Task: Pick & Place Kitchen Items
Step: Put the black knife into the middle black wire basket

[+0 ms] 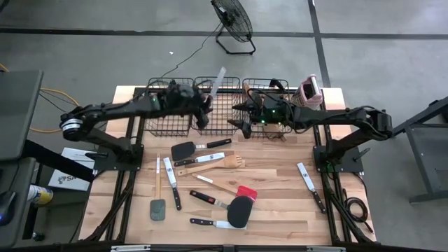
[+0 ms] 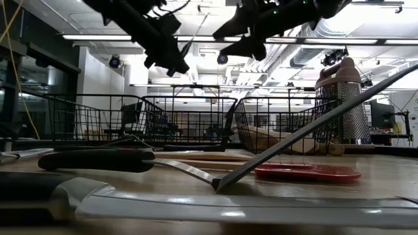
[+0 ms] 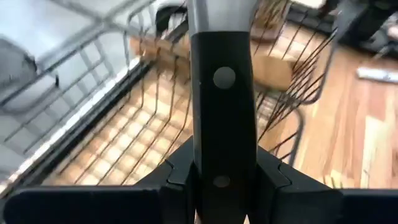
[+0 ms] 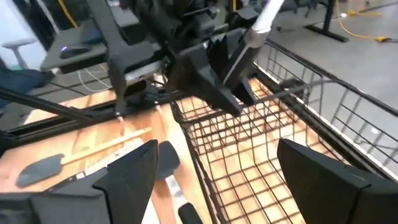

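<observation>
My left gripper (image 1: 205,105) is shut on a black-handled steel knife (image 1: 215,84), held in the air over the middle black wire basket (image 1: 218,112). My right gripper (image 1: 240,116) hangs open just right of it, by the right basket (image 1: 267,98), with nothing between its fingers (image 4: 124,180). Several knives and spatulas lie flat on the wooden table (image 1: 280,203), among them a black spatula (image 1: 183,149), a red-headed spatula (image 1: 241,190) and a grey spatula (image 1: 157,208). My left gripper pinches the knife's black riveted handle (image 3: 224,124) between its two fingers (image 3: 174,180), which sit on the handle's two narrow edges at its lower rivet. The knife runs on along the fingers, its blade (image 1: 219,75) slanting up toward the far edge, lifted clear of the baskets.
A pink-and-white box grater (image 1: 310,91) stands at the far right beside the right basket, which holds a wooden utensil (image 2: 281,140). A lone knife (image 1: 308,183) lies at the table's right. A floor fan (image 1: 234,24) stands beyond the far edge.
</observation>
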Action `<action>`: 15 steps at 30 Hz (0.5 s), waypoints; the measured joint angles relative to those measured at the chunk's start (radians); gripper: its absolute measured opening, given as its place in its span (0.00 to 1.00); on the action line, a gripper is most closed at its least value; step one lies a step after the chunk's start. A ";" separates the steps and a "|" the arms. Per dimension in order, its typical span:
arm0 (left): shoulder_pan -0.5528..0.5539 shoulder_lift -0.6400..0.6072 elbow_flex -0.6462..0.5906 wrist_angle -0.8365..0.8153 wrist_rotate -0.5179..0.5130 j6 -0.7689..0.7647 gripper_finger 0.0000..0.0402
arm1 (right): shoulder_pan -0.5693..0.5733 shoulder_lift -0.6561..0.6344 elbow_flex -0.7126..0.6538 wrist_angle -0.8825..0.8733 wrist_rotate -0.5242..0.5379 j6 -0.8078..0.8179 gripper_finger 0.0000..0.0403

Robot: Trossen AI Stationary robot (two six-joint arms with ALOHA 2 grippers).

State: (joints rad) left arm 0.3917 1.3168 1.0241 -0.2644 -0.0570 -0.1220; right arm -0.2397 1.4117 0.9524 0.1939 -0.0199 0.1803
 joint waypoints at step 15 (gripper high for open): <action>0.141 0.262 0.137 -0.138 0.192 -0.103 0.21 | -0.004 0.000 0.000 -0.161 0.149 0.089 0.76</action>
State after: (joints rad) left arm 0.5325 1.5786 1.1610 -0.4023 0.1354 -0.2247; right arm -0.2440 1.4117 0.9520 0.0330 0.1288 0.2698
